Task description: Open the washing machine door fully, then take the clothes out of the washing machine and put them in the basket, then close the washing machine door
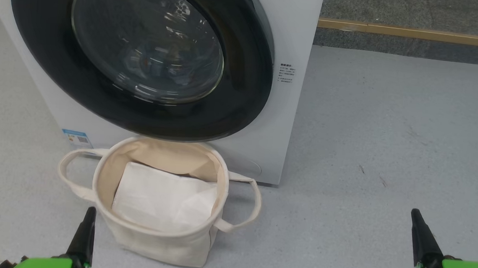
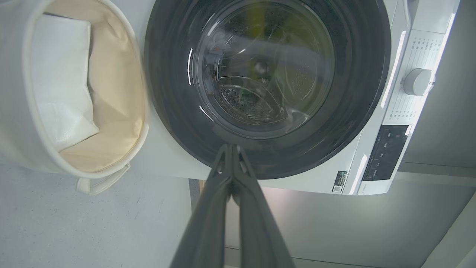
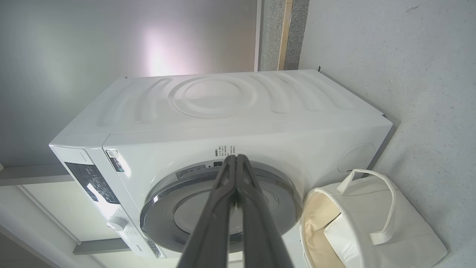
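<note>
The washing machine (image 1: 284, 120) stands straight ahead. The washing machine door (image 1: 241, 104) lies against its front, and I cannot tell whether it is latched. Behind the glass I make out the perforated drum, but no clothes. The basket (image 1: 164, 242) sits on the floor just below the door, between me and the machine. My left gripper (image 1: 88, 220) is shut and empty at the lower left, near the basket's left side. At the lower right, my right gripper (image 1: 418, 224) is shut and empty, well clear of the machine. The left wrist view shows the door (image 2: 357, 93), drum and basket (image 2: 140, 123) beyond my shut left gripper (image 2: 231, 148). The right wrist view shows the machine (image 3: 223, 123), door (image 3: 163, 208) and basket (image 3: 394, 238) past my shut right gripper (image 3: 235, 157).
A plain white folded sheet (image 1: 163, 200) lies inside the basket. Grey floor (image 1: 390, 140) spreads to the right of the machine, bounded at the back by a wall base with a wooden strip (image 1: 418, 34). The control panel and dial (image 2: 418, 82) sit at the machine's top.
</note>
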{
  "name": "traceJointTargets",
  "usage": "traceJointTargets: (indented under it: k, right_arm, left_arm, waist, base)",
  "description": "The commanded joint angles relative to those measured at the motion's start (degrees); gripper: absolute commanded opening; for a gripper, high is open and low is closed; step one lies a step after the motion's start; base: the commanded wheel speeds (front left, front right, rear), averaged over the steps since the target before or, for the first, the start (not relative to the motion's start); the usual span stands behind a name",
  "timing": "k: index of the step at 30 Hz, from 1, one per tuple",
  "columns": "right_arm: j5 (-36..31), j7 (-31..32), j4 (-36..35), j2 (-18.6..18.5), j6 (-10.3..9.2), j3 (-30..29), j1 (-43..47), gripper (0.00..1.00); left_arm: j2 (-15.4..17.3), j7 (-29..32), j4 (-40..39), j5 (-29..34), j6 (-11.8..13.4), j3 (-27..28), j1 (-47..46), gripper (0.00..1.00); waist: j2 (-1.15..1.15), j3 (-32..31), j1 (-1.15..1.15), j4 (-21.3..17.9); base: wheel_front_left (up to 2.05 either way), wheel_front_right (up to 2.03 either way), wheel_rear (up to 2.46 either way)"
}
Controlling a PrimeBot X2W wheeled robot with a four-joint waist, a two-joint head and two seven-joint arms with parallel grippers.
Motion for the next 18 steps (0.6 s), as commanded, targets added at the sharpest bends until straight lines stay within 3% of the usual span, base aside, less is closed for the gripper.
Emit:
traceJointTargets:
  k: [1, 18]
  right_arm:
    - [-0.4, 0.3, -1.8, -0.3, 0.02, 1.0, -2.8, 0.0]
    - [-0.4, 0.4, -1.7, -0.3, 0.02, 0.9, -2.8, 0.0]
  left_arm:
    - [0.4, 0.5, -1.5, 0.6, -0.4, 2.0, -3.1, 0.0]
    - [0.3, 0.6, -1.5, 0.7, -0.4, 2.2, -3.1, 0.0]
  waist:
    - [0.0, 0.0, 0.0, 0.0]
    - [0.0, 0.0, 0.0, 0.0]
  base:
    - [0.0, 0.0, 0.0]
    - [0.0, 0.0, 0.0]
